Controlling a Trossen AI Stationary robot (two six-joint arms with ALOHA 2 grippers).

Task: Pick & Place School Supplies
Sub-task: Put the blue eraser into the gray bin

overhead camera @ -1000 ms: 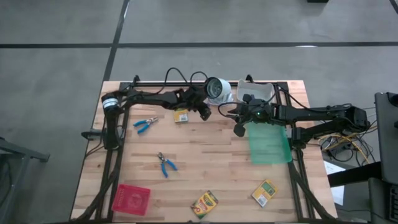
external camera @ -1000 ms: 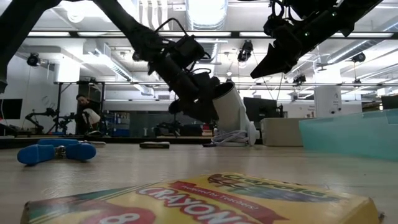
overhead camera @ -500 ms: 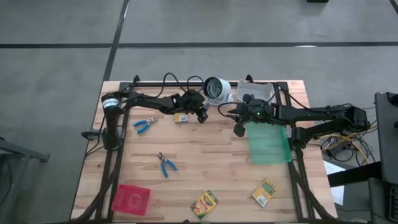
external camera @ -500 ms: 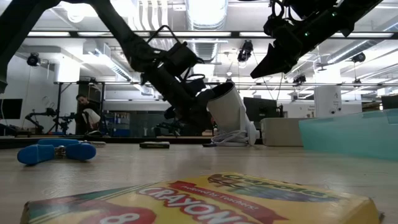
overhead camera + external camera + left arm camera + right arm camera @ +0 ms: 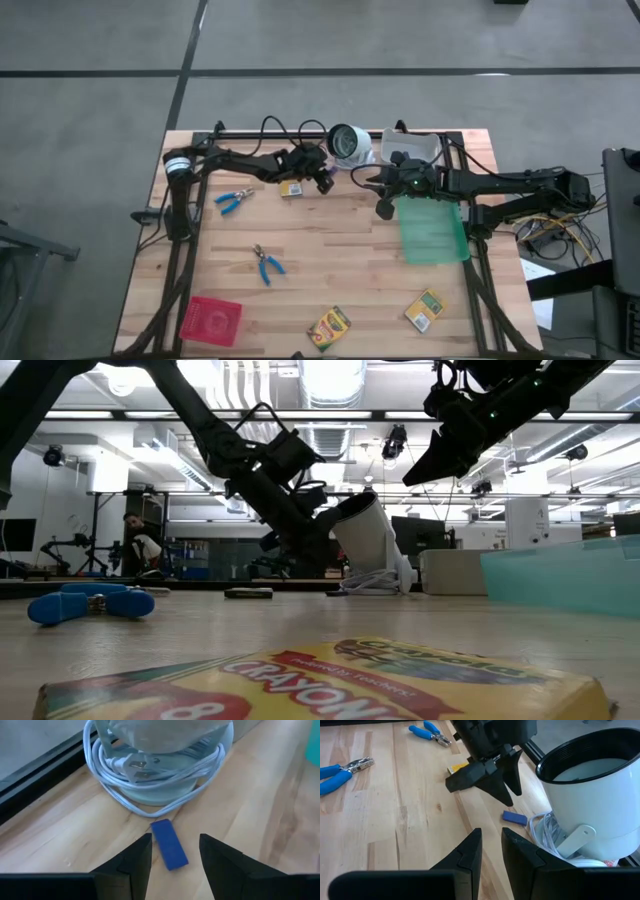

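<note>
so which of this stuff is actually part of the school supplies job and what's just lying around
Part of the job: three crayon boxes, two blue-handled tools, small blue piece.

Not supplies to pick: white round object wound with cable, red tray, green bin, white bin.

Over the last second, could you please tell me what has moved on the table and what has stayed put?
The left gripper dropped lower and drew back a little from the white round object; its jaws are open over a small blue piece, gripping nothing. The right gripper, the crayon boxes, the blue-handled tools and the red tray stayed as they were.
</note>
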